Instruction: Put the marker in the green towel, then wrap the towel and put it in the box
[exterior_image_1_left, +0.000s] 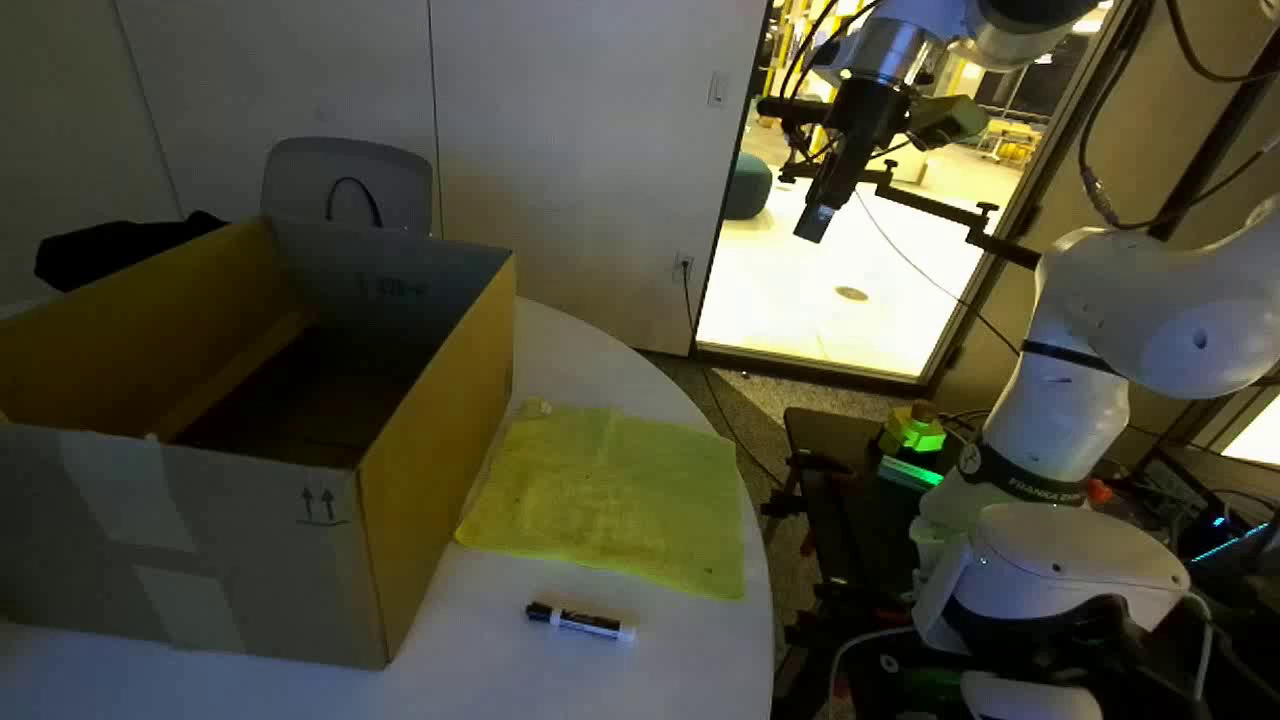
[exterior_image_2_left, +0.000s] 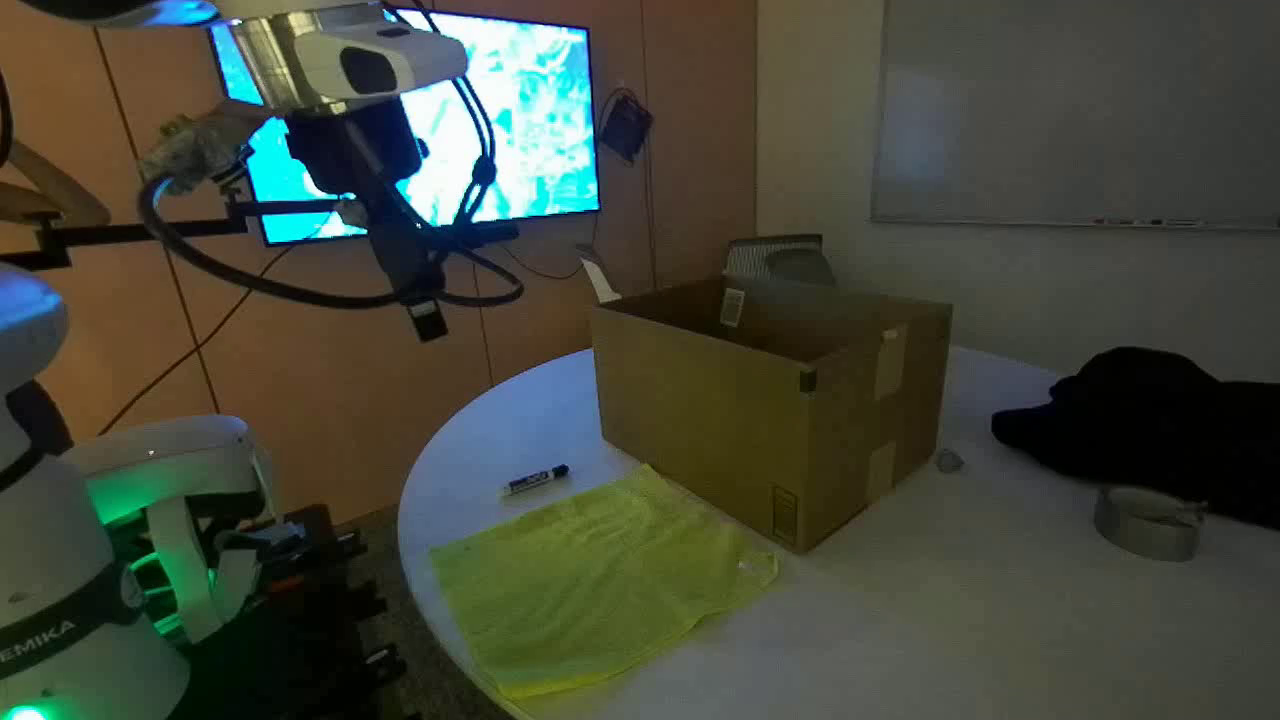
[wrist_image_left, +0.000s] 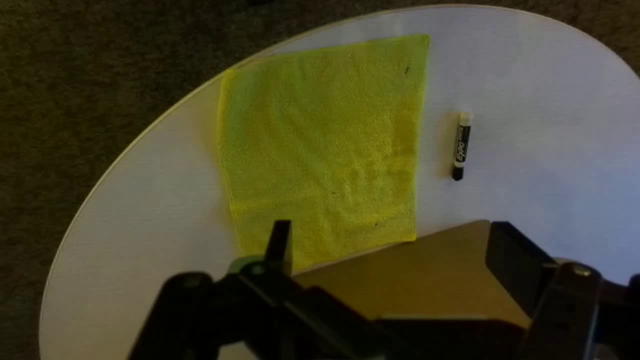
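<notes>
The black-and-white marker (exterior_image_1_left: 580, 622) lies on the table beside the green towel (exterior_image_1_left: 610, 490). The towel is spread flat, with the marker (exterior_image_2_left: 536, 480) off its edge; nothing lies on it (exterior_image_2_left: 600, 585). The large brown cardboard box (exterior_image_1_left: 435, 450) stands upright and open-topped next to the towel, as both exterior views show (exterior_image_2_left: 700, 420). My gripper (wrist_image_left: 387, 237) is open, with nothing between its fingers. It hangs high above the table, apart from everything, in both exterior views (exterior_image_1_left: 815, 222) (exterior_image_2_left: 428, 322). The wrist view shows the towel (wrist_image_left: 325, 145), the marker (wrist_image_left: 462, 145) and a box side (wrist_image_left: 420, 275) below.
The round white table (exterior_image_2_left: 1000, 620) carries everything, and the towel reaches near its curved edge. A roll of tape (exterior_image_2_left: 1148, 524), a black cloth (exterior_image_2_left: 1150, 420) and a small crumpled bit (exterior_image_2_left: 949, 461) lie beyond the box. A chair (exterior_image_1_left: 345, 180) stands behind the box.
</notes>
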